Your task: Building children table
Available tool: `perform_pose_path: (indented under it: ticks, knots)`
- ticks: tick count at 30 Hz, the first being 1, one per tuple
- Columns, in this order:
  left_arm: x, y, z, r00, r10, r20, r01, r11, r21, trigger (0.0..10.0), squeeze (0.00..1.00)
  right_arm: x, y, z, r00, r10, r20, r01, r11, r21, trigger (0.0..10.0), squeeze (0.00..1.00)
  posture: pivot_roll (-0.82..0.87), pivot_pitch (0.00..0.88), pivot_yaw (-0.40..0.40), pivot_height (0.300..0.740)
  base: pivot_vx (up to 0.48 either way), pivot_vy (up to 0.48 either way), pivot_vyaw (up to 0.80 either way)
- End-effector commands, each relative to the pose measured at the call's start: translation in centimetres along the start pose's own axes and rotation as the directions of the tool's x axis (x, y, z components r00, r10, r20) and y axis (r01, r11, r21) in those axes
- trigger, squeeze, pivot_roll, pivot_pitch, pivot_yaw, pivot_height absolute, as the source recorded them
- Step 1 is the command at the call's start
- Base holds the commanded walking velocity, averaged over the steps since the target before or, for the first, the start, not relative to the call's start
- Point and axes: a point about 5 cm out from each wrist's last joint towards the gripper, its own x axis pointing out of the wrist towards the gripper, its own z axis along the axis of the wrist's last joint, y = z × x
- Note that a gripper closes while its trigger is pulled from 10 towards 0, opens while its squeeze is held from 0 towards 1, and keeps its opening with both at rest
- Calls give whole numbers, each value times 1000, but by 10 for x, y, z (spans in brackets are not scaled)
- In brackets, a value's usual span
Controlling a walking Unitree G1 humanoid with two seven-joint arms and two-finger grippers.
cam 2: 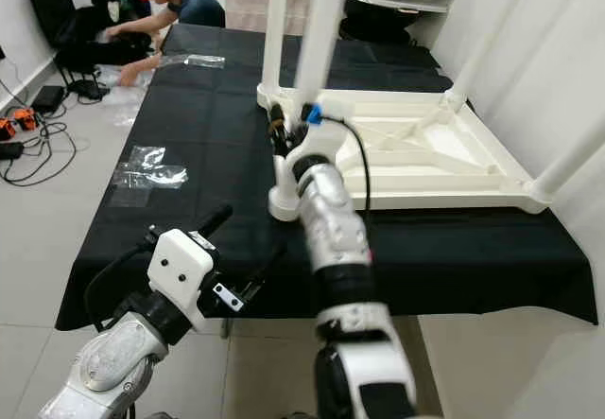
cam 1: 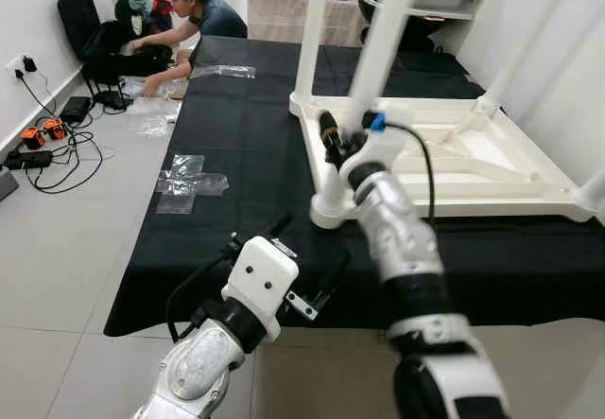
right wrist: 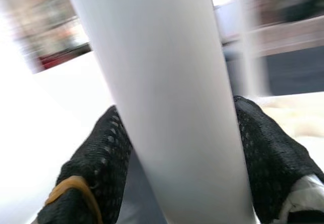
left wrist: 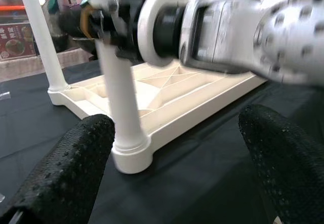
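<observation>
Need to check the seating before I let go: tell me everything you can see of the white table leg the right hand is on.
The white plastic table leg is a smooth, round, plain tube, standing about upright in the near-left corner socket of the upside-down white plastic children's table, which lies on the black cloth. The right hand is shut around it low down, one black finger on each side. Its top runs out of the picture.

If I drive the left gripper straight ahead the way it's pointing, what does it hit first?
Most likely the near table leg where it seats in the corner socket of the upturned table; the left gripper faces it with jaws open. Depth is unclear.
</observation>
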Motion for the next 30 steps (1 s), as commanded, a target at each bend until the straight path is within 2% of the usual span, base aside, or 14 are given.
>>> perform_pose_path:
  ticks: [1,6,8,9,12,15,16,17,18,22,23,24,26,30]
  knots:
    - [0,-2,-4,1000,-7,-11,7,1000,-17,10000,0,0,13,-5,976,212,-58,-209,976,60,10000,0,85,46,-118,740,0,0,0]
    - [1,-2,-3,1000,-7,-9,7,1000,-15,10000,0,-27,20,-17,767,602,-220,-606,793,55,10000,0,85,46,-117,740,0,0,0]
    - [1,-2,-3,1000,-7,-9,7,1000,-15,10000,0,-27,20,-17,767,602,-220,-606,793,55,10000,0,85,46,-117,740,0,0,0]
    - [0,-1,-3,1000,-4,-10,4,1000,-15,10000,0,-29,21,-27,705,656,-268,-663,745,78,10000,0,93,48,-121,740,0,0,0]
    - [0,-1,-3,1000,-2,-11,2,1000,-15,10000,0,-29,22,-33,679,673,-294,-683,725,84,10000,0,93,48,-121,740,0,0,0]
    - [0,-2,-3,1000,-3,-11,3,1000,-15,10000,0,-27,22,-37,690,655,-309,-674,736,55,10000,0,94,45,-122,740,0,0,0]
    - [0,-2,-3,1000,-4,-11,4,1000,-15,10000,0,-23,21,-41,713,624,-319,-650,759,35,0,0,93,43,-119,740,0,0,0]
    - [0,-2,-3,1000,-4,-11,4,1000,-15,10000,0,-23,21,-41,713,624,-319,-650,759,35,0,0,93,43,-119,740,0,0,0]
    - [-1,-3,-3,1000,-7,-11,7,1000,-16,10000,0,-11,13,-45,832,459,-313,-498,866,-54,0,0,93,39,-119,740,0,0,0]
    - [-1,-4,-3,1000,-8,-11,8,1000,-17,10000,0,-5,5,-43,893,346,-288,-387,917,-97,0,0,93,36,-118,740,0,0,0]
    - [-1,-4,-3,1000,-8,-12,8,1000,-18,10000,0,-2,-7,-40,947,190,-259,-231,963,-139,0,0,93,32,-122,740,0,0,0]
    - [-1,-4,-3,1000,-8,-12,8,1000,-18,10000,0,-2,-7,-40,947,190,-259,-231,963,-139,0,0,93,32,-122,740,0,0,0]
    - [-1,-5,-4,1000,-10,-13,10,1000,-18,10000,0,-3,-37,-32,961,-220,-166,186,962,-197,0,0,90,31,-120,740,0,0,0]
    - [-1,-5,-4,1000,-11,-13,11,1000,-18,10000,0,-5,-44,-31,939,-313,-143,281,938,-205,0,0,90,31,-120,740,0,0,0]
